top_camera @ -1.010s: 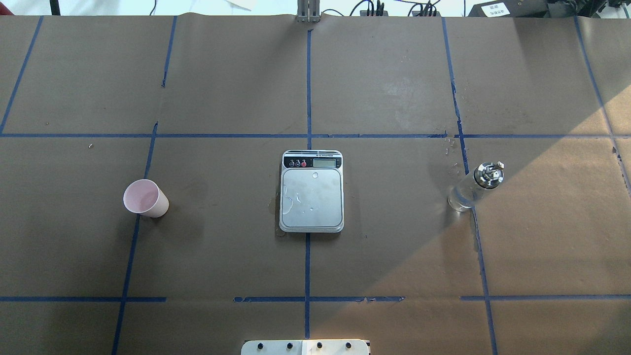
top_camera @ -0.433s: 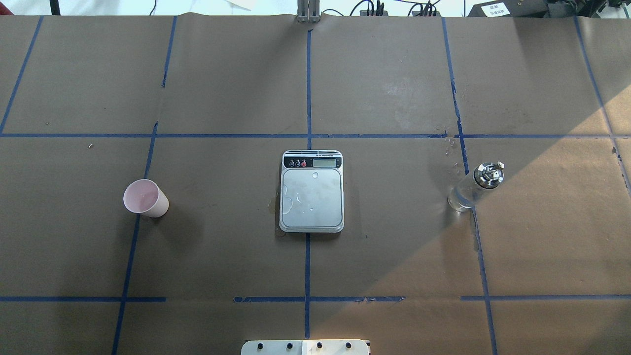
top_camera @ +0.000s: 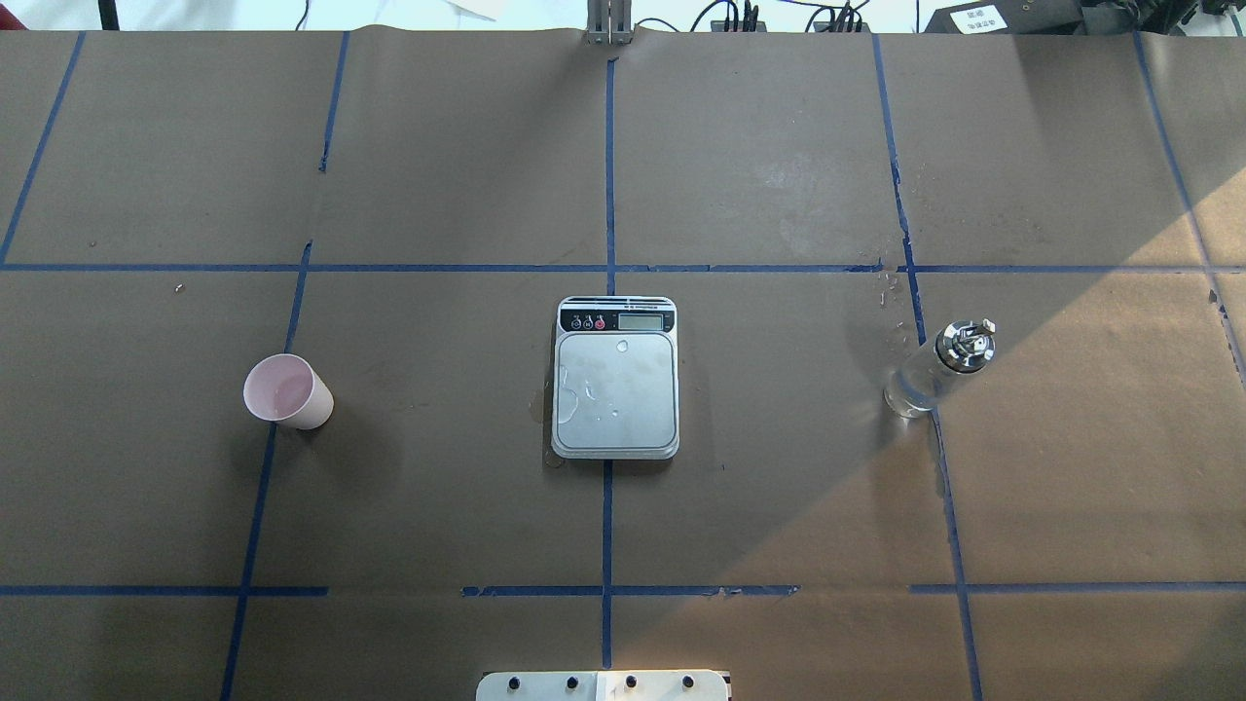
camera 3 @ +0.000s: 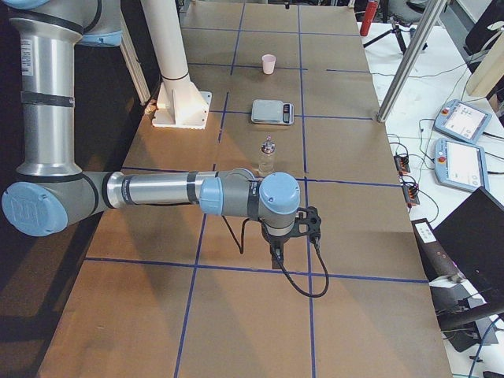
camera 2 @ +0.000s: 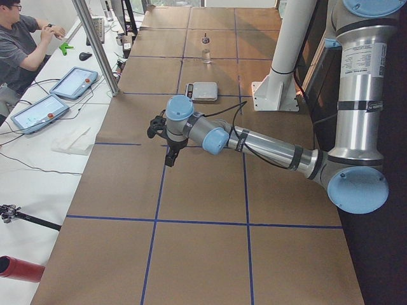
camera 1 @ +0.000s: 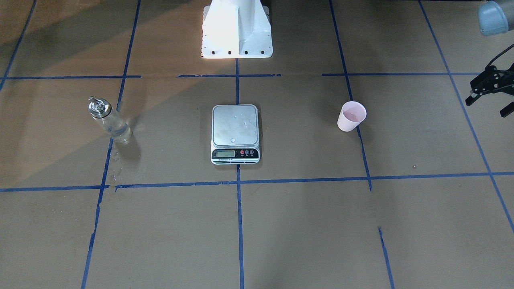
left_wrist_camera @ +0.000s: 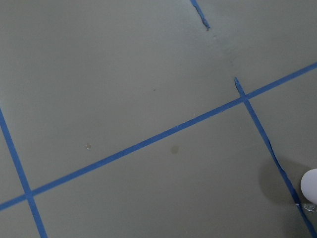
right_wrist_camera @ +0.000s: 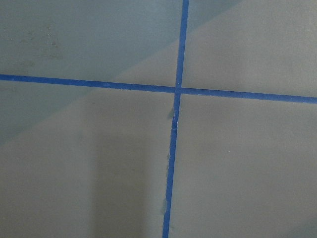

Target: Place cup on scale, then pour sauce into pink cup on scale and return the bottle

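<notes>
The pale pink cup [top_camera: 282,389] stands upright on the brown table, left of the scale; it also shows in the front view [camera 1: 352,115] and at the left wrist view's edge [left_wrist_camera: 311,183]. The scale [top_camera: 615,389] lies at the table's middle with droplets on its steel platform and nothing else on it. The clear glass bottle [top_camera: 936,375] with clear liquid stands upright on the right. My left gripper [camera 1: 486,107] is open and empty, well out to the side of the cup. My right gripper [camera 3: 293,232] hovers beyond the bottle; it is open.
The white robot base [camera 1: 237,28] stands on the near side of the scale. Blue tape lines cross the brown paper. Small wet spots lie near the bottle [camera 1: 114,168]. A person [camera 2: 25,44] sits at a side bench with tablets [camera 2: 73,82]. A metal post [camera 2: 95,44] stands at the table's far edge.
</notes>
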`<state>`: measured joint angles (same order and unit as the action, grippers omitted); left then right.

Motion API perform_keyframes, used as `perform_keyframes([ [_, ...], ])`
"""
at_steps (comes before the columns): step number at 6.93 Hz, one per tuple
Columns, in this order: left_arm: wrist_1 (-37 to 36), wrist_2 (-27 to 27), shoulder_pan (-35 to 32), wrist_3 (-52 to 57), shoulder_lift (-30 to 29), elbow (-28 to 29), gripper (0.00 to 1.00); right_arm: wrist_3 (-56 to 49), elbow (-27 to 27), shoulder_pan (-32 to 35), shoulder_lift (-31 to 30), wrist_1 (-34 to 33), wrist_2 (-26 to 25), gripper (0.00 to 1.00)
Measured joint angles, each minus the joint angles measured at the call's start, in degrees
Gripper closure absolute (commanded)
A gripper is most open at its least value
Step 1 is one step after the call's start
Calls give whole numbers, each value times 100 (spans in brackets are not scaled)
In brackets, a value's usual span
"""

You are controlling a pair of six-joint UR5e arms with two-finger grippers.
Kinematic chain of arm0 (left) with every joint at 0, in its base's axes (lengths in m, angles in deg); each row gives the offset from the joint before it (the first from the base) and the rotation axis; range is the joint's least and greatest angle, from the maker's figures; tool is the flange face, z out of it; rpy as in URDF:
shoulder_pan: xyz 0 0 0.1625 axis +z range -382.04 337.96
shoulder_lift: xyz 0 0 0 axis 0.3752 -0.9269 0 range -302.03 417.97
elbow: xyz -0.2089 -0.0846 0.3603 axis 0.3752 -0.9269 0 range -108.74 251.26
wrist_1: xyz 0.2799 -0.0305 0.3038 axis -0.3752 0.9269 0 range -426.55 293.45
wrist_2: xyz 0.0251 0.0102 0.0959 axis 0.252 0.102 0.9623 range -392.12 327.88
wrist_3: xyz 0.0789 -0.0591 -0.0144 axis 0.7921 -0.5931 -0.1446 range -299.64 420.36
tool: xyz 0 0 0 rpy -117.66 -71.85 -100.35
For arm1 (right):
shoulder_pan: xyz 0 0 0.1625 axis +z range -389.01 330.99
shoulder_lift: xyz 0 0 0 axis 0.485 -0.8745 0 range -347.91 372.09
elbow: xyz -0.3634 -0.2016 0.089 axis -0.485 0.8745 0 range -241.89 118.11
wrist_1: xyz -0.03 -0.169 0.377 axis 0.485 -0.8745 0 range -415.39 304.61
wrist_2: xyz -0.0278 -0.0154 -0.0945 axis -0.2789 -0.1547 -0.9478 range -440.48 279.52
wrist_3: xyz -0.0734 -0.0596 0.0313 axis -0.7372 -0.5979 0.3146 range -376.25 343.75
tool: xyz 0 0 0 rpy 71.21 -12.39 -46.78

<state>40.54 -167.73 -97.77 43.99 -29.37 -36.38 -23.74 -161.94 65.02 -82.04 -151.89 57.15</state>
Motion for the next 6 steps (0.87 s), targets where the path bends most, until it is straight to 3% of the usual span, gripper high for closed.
perform_keyframes([
  [3, 751, 647, 832, -1800, 266, -142, 0, -3, -117, 0, -16, -2, 4, 0],
  [6, 938, 1056, 2217, -3952, -93, -396, 0, -1, -164, 1, -12, -10, -7, 0],
])
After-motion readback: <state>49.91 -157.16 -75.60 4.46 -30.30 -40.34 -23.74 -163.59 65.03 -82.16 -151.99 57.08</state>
